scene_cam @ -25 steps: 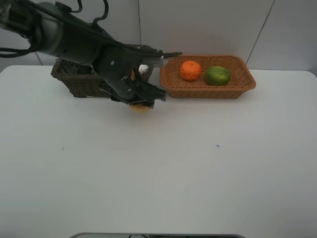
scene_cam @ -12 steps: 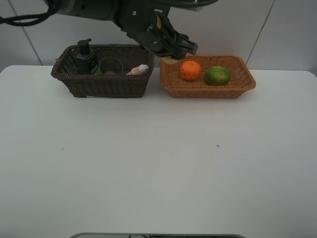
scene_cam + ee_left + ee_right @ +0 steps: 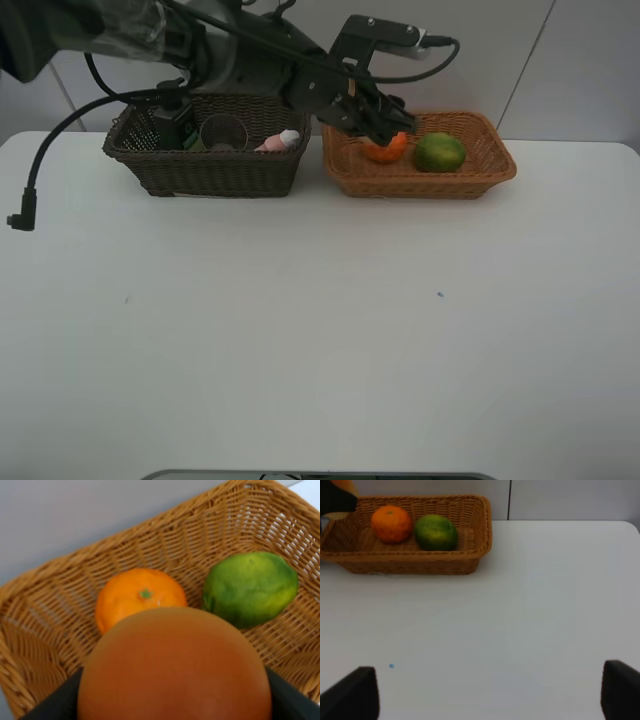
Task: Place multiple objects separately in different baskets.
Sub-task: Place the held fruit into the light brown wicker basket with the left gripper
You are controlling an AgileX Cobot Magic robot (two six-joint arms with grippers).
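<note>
My left gripper (image 3: 372, 128) is shut on the red-orange peach-like fruit (image 3: 172, 665) and hangs low over the left half of the light tan basket (image 3: 480, 178). The peach hides a small part of the orange (image 3: 388, 150); the left wrist view shows the orange (image 3: 140, 594) and the green fruit (image 3: 250, 587) lying in that basket (image 3: 45, 645) just below the peach. The dark brown basket (image 3: 205, 175) holds the pump bottle (image 3: 175, 120), the clear cup (image 3: 222, 133) and the pink bottle (image 3: 280, 141). Over bare table, my right gripper (image 3: 487, 700) stands open; the exterior view does not show it.
The two baskets stand side by side along the table's far edge against a white wall. A black cable (image 3: 40, 170) loops down from the left arm over the table's left side. The right wrist view shows a small blue speck (image 3: 391, 666) on the white tabletop.
The left arm has lifted the peach from the table in front of the dark basket, carried it right, and lowered it over the tan basket. The right gripper has not moved.
</note>
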